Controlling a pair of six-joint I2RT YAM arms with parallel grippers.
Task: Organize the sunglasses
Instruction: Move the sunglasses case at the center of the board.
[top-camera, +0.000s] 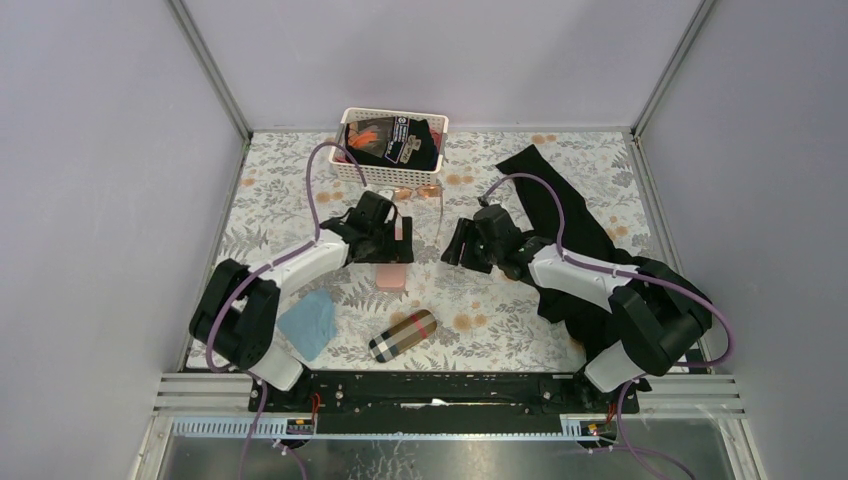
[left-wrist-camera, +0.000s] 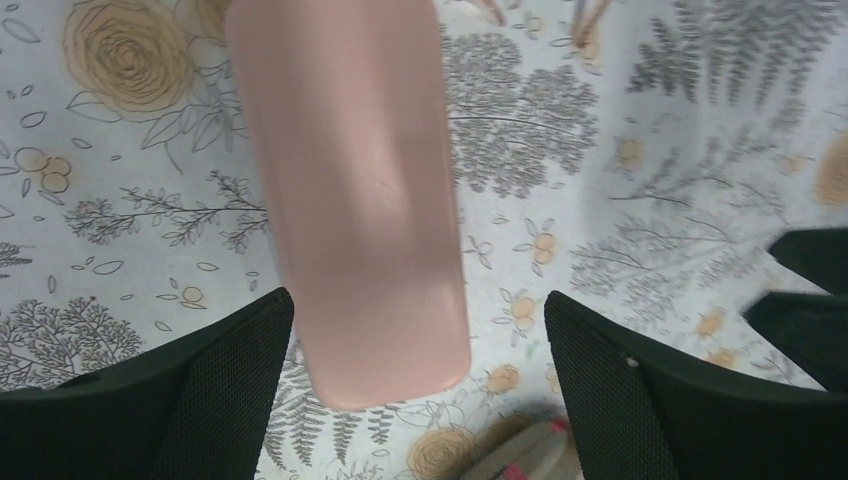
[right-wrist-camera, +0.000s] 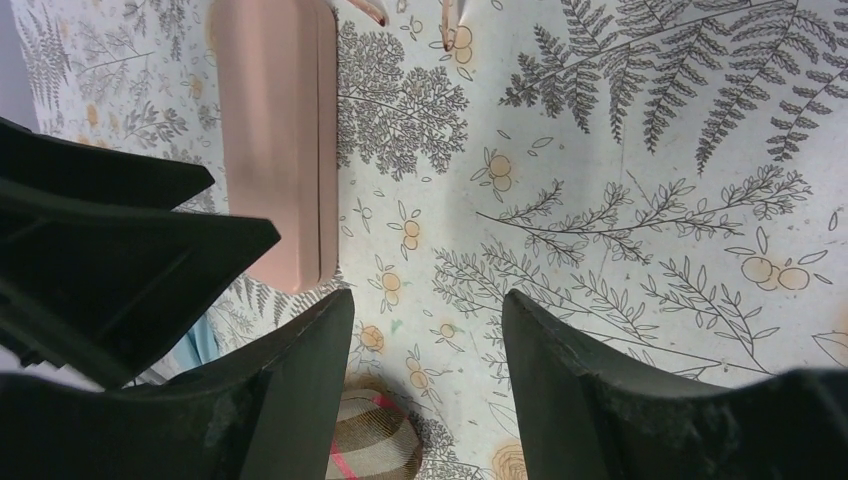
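Centre of overhead frame: left gripper (left-wrist-camera: 417, 300) wide open, fingers (left-wrist-camera: 200, 390) either side of pink oblong case (left-wrist-camera: 350, 200), gap visible only on the right side. Just right of it, right gripper (right-wrist-camera: 428, 295) open, nothing between jaws, over floral tablecloth (right-wrist-camera: 620, 200). Above both, wire-framed sunglasses (top-camera: 428, 191) with orange-pink lenses lie just below white basket (top-camera: 385, 175), upper centre. Plaid case (top-camera: 402, 335) and light-blue cloth (top-camera: 308, 322) lower left; black cloth (top-camera: 560, 210) at right.

Floral table (top-camera: 500, 300), sunglasses (top-camera: 418, 190), pink case (top-camera: 391, 277), plaid case (top-camera: 402, 336)
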